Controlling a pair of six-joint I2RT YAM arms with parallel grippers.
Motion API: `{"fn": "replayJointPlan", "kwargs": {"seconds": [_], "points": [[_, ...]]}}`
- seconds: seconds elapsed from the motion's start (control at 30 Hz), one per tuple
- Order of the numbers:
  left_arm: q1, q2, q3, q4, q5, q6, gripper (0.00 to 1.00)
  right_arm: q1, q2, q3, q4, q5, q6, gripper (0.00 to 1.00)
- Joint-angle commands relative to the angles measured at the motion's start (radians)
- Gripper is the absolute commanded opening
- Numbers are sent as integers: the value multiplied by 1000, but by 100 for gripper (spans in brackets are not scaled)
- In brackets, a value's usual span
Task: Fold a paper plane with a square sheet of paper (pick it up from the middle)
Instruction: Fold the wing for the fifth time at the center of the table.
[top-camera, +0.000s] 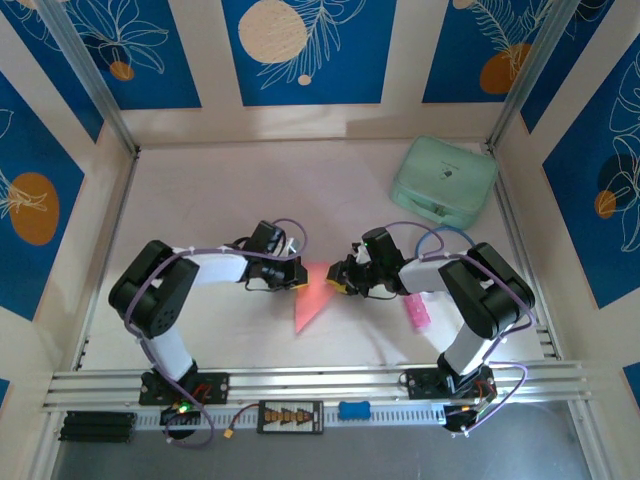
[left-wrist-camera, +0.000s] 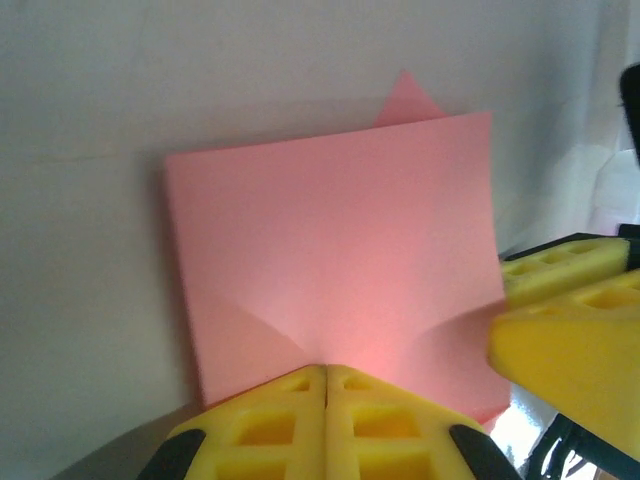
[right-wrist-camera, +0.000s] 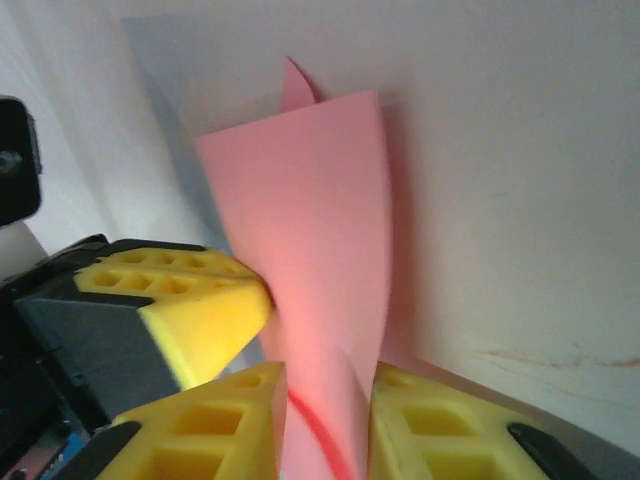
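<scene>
Folded paper (left-wrist-camera: 330, 240) pinched by left gripper (left-wrist-camera: 327, 372), fingers together on its edge; right gripper (right-wrist-camera: 328, 378) is closing on it too; well apart from case (top-camera: 443, 180)

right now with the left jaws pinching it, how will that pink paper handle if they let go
Probably floppy: the folded pink paper bows above the pinch. Likely very light and crease-prone: dents fan out where the left gripper clamps it.

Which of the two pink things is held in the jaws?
The thin salmon-pink paper in the middle; the left arm's jaws pinch it. The chunky bright-pink stick lies loose beside the right arm.
</scene>
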Motion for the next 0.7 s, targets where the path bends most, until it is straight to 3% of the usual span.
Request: {"fn": "replayJointPlan", "kwargs": {"seconds": [0.0,0.3,0.5,0.67], "points": [[-1,-52,-8,-12,-11,27,2,0,0,0,-24,4,-5,19],[-35,-220,-40,-73,-96,122,25,0,-77,-22,-20,63,53,7],[-198,-306,-32,-196,-297,264,40,2,-171,-59,-58,158,143,6],[-366,-257,24,-272,-506,350,49,9,-202,-80,-64,200,204,5]]}}
